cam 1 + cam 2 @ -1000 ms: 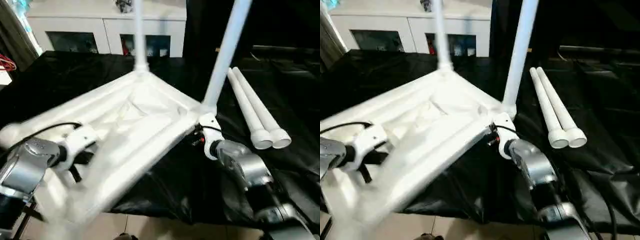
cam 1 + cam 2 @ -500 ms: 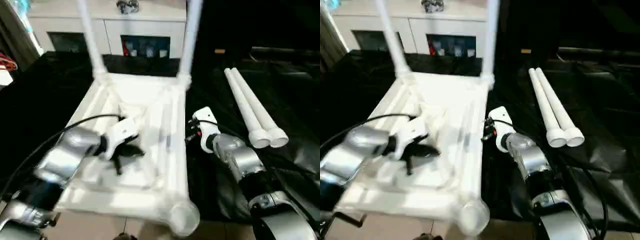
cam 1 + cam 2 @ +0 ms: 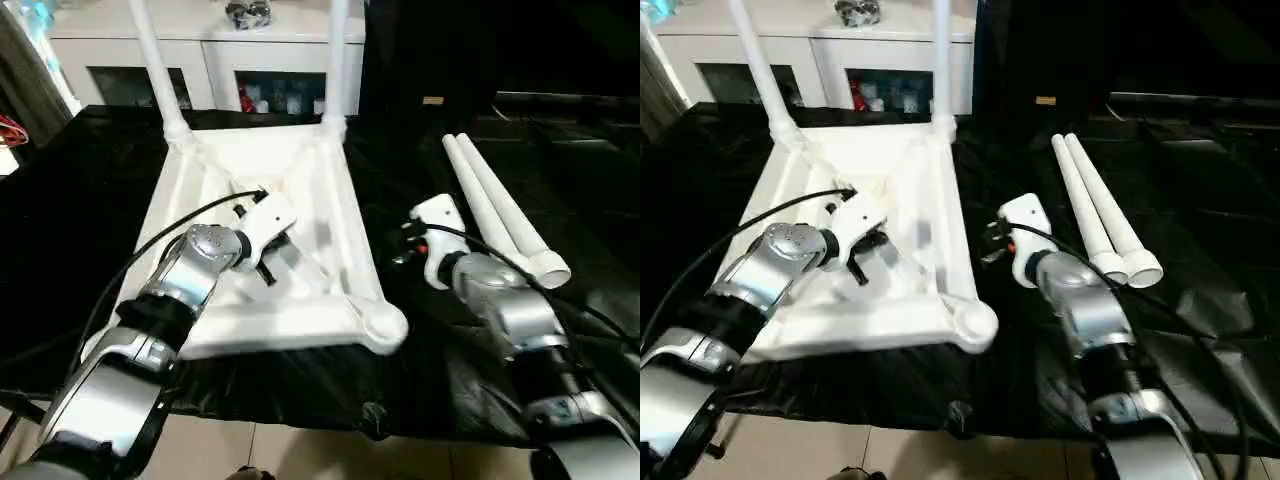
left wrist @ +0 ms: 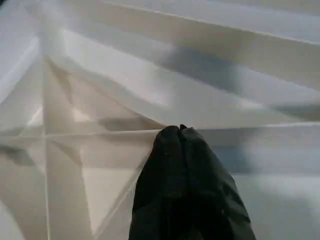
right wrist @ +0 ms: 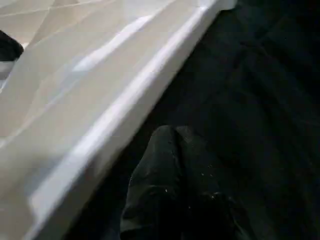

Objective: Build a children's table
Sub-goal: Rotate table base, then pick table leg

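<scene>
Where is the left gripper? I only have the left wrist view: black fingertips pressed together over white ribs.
Observer: The left gripper is over the middle of the upturned table top, inside its ribbed underside.
Operator: How many legs are fitted?
Observer: Two fitted legs stand in the far corner sockets; two loose legs lie on the black cloth to the right.
Operator: And the right gripper?
Observer: The right gripper is shut, beside the top's right edge, holding nothing.

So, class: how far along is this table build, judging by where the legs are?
Done: two legs stand in the far sockets of the upturned top. In hand: nothing; the left pincer, shut, is over the ribs, the right pincer, shut, beside the top. Left: two loose legs and the near sockets.
</scene>
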`<state>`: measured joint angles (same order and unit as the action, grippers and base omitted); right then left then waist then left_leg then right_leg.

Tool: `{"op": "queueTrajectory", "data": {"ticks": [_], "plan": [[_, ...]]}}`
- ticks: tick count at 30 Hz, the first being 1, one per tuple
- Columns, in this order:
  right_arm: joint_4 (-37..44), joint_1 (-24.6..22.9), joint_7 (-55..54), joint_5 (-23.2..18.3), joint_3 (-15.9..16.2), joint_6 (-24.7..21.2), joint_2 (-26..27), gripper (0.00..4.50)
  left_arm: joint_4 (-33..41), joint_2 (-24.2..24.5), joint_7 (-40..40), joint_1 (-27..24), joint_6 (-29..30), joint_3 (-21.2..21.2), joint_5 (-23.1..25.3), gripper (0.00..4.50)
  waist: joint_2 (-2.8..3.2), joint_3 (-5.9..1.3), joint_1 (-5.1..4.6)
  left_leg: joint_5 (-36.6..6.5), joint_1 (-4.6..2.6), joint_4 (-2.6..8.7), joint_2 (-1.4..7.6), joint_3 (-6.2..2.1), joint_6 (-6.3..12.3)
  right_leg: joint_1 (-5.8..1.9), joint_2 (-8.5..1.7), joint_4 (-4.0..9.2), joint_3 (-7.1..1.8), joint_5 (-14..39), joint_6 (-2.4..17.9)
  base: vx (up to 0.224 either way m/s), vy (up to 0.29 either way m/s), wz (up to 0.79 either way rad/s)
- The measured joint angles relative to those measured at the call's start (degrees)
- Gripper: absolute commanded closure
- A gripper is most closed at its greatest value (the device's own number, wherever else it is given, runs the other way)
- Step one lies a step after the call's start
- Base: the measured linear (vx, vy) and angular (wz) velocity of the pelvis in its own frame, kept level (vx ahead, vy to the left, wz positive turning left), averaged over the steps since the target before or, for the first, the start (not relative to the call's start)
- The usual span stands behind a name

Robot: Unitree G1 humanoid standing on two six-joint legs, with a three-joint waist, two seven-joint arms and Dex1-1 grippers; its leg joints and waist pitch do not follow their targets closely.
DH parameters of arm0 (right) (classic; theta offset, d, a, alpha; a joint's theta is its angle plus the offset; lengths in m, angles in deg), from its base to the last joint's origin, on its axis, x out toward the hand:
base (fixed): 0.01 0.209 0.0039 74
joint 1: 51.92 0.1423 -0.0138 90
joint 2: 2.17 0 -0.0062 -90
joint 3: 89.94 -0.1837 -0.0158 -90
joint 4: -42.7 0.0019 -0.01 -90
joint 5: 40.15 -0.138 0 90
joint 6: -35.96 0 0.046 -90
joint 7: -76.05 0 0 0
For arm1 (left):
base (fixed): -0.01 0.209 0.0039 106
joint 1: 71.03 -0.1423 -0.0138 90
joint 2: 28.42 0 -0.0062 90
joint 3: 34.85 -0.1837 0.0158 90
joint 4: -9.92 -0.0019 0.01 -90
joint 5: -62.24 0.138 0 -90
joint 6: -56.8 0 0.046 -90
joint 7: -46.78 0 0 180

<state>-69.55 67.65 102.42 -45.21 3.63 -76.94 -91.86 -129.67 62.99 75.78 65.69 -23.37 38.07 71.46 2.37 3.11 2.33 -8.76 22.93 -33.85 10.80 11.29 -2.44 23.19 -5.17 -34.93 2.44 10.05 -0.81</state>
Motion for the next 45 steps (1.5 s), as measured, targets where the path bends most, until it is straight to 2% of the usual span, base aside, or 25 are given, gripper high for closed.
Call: {"op": "queueTrajectory", "data": {"ticks": [4, 7, 9, 10, 11, 14, 18, 21, 23, 24, 28, 30, 33, 35, 36, 41, 45], "plan": [[3.0, -0.4, -2.6, 0.5, -2.0, -3.1, -1.7, 4.44, -5.4, -0.6, -4.0, 0.9, -5.3, 0.5, 1.0, 4.50, 0.06, 0.00, -0.06, 0.0, 0.01, -0.05, -0.02, 0.00, 0.01, -0.01, -0.01, 0.03, -0.04, 0.0, 0.0, 0.000, 0.000, 0.00], [4.3, -0.4, -3.0, 0.3, -3.4, -5.1, -2.9, 4.44, -5.1, -0.4, -4.8, 0.5, -6.6, 1.4, 1.0, 4.50, 0.08, 0.01, -0.06, 0.0, 0.01, -0.04, 0.00, -0.01, 0.00, -0.01, 0.00, 0.01, 0.01, 0.0, 0.0, 0.000, 0.000, 0.00], [4.2, -0.3, -3.6, -0.6, -5.2, -6.6, -3.0, 4.44, -1.5, 0.1, -4.8, -0.6, -6.6, 3.5, -0.6, 4.50, 0.20, 0.08, -0.03, 0.0, 0.03, -0.03, 0.02, -0.01, 0.00, 0.00, 0.00, 0.01, 0.03, 0.0, 0.0, 0.000, 0.000, 0.00], [3.9, -0.1, -4.1, -0.8, -5.7, -7.1, -3.1, 4.29, 0.8, 0.2, -4.7, -1.0, -6.5, 4.9, -1.6, 4.50, 0.27, 0.11, 0.02, 0.0, 0.03, -0.04, 0.01, -0.01, 0.00, 0.00, -0.01, 0.01, 0.02, 0.0, 0.0, 0.000, 0.000, 0.00], [3.5, 0.4, -4.9, -0.9, -6.2, -7.4, -3.3, 4.10, 3.7, 0.2, -4.2, -1.1, -6.0, 6.3, -3.0, 4.30, 0.31, 0.10, 0.08, 0.0, 0.04, -0.05, 0.00, 0.00, 0.00, 0.00, -0.02, 0.02, 0.02, 0.0, 0.0, 0.000, 0.000, 0.00], [-1.3, 4.5, -6.8, -0.9, -7.6, -7.9, -4.1, 3.97, 15.2, -0.1, -0.2, -3.4, -2.5, 8.5, -7.8, 4.09, 0.39, 0.09, 0.19, 0.0, 0.05, -0.07, -0.01, 0.05, 0.01, 0.02, -0.05, 0.02, -0.02, 0.0, 0.0, 0.000, 0.000, 0.00], [-7.5, 9.2, -8.7, 0.0, -8.7, -7.7, -5.6, 3.61, 27.7, -0.3, 5.8, -8.3, 2.0, 7.6, -12.2, 3.73, 0.39, 0.08, 0.36, 0.0, 0.06, -0.06, 0.02, 0.08, 0.01, 0.05, -0.04, 0.01, 0.00, 0.0, 0.0, 0.000, 0.000, 0.00], [-14.0, 12.1, -10.0, 0.4, -9.5, -6.7, -6.0, 3.27, 36.2, 0.7, 10.4, -12.4, 5.1, 5.4, -14.9, 3.62, 0.39, 0.08, 0.49, 0.0, 0.10, -0.05, 0.05, 0.10, 0.01, 0.11, -0.03, 0.00, 0.02, 0.1, 0.0, 0.000, 0.000, 0.00], [-17.8, 14.1, -10.6, 0.4, -9.9, -6.4, -6.0, 3.21, 40.4, 2.2, 12.5, -14.2, 6.5, 4.1, -15.7, 3.53, 0.41, 0.09, 0.47, 0.0, 0.11, -0.05, 0.05, 0.13, 0.01, 0.16, -0.04, -0.03, -0.01, 0.1, 0.0, 0.000, 0.000, 0.00], [-20.2, 15.3, -11.2, 0.5, -9.9, -5.7, -6.1, 3.07, 42.8, 2.7, 13.4, -15.1, 7.8, 4.1, -16.4, 3.29, 0.41, 0.09, 0.47, 0.0, 0.10, -0.05, 0.05, 0.13, 0.01, 0.17, -0.03, -0.04, -0.01, 0.1, 0.0, 0.000, 0.000, 0.00], [-25.1, 17.6, -12.3, 1.1, -9.9, -4.2, -6.8, 2.78, 47.7, 3.7, 14.5, -16.8, 10.8, 3.8, -17.6, 3.14, 0.41, 0.09, 0.60, 0.0, 0.10, -0.05, 0.04, 0.13, 0.01, 0.16, -0.04, -0.05, -0.02, 0.1, 0.0, 0.000, 0.000, 0.00], [-28.6, 19.2, -12.5, 1.4, -9.9, -3.3, -7.3, 2.63, 50.0, 4.5, 14.5, -18.0, 12.6, 3.8, -18.0, 2.87, 0.41, 0.09, 0.68, 0.0, 0.10, -0.06, 0.03, 0.14, 0.01, 0.17, -0.04, -0.06, -0.04, 0.1, 0.0, 0.000, 0.000, 0.00], [-33.9, 21.5, -13.1, 2.5, -9.9, -1.3, -8.3, 2.38, 54.2, 5.4, 14.7, -20.3, 15.7, 3.8, -18.6, 2.70, 0.40, 0.10, 0.68, 0.0, 0.11, -0.06, 0.04, 0.14, 0.00, 0.17, -0.04, -0.05, -0.03, 0.1, 0.0, 0.000, 0.000, 0.00], [-35.9, 22.5, -13.6, 2.6, -9.9, -0.4, -8.4, 2.14, 56.2, 6.3, 14.8, -21.1, 17.2, 3.8, -18.7, 2.37, 0.40, 0.10, 0.68, 0.0, 0.11, -0.05, 0.04, 0.14, 0.00, 0.19, -0.03, -0.06, -0.03, 0.1, 0.0, 0.000, 0.000, 0.00], [-37.3, 23.0, -13.9, 2.6, -9.9, 0.1, -8.7, 2.14, 57.7, 6.8, 15.1, -21.7, 18.2, 3.8, -19.1, 2.37, 0.40, 0.10, 0.67, 0.0, 0.11, -0.05, 0.04, 0.15, 0.01, 0.19, -0.03, -0.06, -0.03, 0.1, 0.0, 0.000, 0.000, 0.00], [-41.2, 24.4, -14.5, 3.0, -9.9, 1.2, -9.6, 1.62, 60.3, 8.2, 15.2, -22.2, 20.4, 3.8, -19.5, 1.95, 0.32, 0.28, 0.63, 0.0, 0.14, -0.05, 0.02, 0.16, 0.01, 0.24, -0.03, -0.06, -0.07, 0.1, 0.0, 0.000, 0.000, 0.00], [-44.8, 25.2, -13.9, 3.7, -9.8, 0.8, -10.3, 1.46, 62.6, 9.3, 14.9, -23.2, 21.9, 3.9, -19.5, 1.53, 0.23, 0.69, 0.36, 0.0, 0.15, -0.01, 0.02, 0.16, 0.00, 0.28, -0.03, -0.06, -0.07, 0.1, -0.1, 0.000, 0.000, 0.00]]}}
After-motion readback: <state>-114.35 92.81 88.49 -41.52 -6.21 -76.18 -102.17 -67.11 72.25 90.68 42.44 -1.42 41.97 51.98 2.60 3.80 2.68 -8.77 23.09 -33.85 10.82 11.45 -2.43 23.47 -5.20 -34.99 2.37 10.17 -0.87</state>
